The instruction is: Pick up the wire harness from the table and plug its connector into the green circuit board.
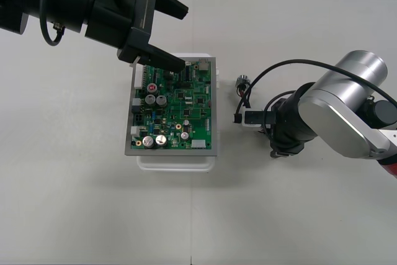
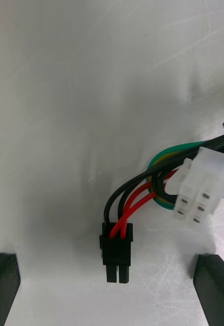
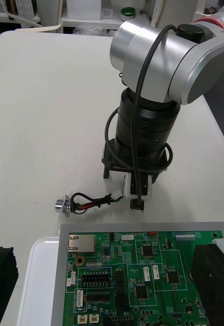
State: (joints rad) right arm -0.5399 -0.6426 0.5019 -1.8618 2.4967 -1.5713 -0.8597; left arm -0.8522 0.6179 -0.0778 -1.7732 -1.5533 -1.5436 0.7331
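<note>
The pale worktop (image 1: 298, 41) is carrying a green circuit board (image 1: 173, 107) near its centre. Toward the right edge, the right tool (image 2: 109, 262) is standing wide over the wire harness (image 1: 243, 94), its fingers (image 2: 4, 275) straddling the black plug (image 2: 116, 252) without touching it. I'd judge the pick-up is in hand, and closing squarely on the plug comes next. Farther off, the left tool (image 1: 180, 36) is hovering wide over the board's far side.

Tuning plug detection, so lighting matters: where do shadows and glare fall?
Front view: faint shadow on the light table along the green circuit board's white base, the open left claw over its far edge; right wrist view: soft grey shading beyond the small black plug lying between the open right claw's fingers; left wrist view: bright sheen on the right arm's silver link.
</note>
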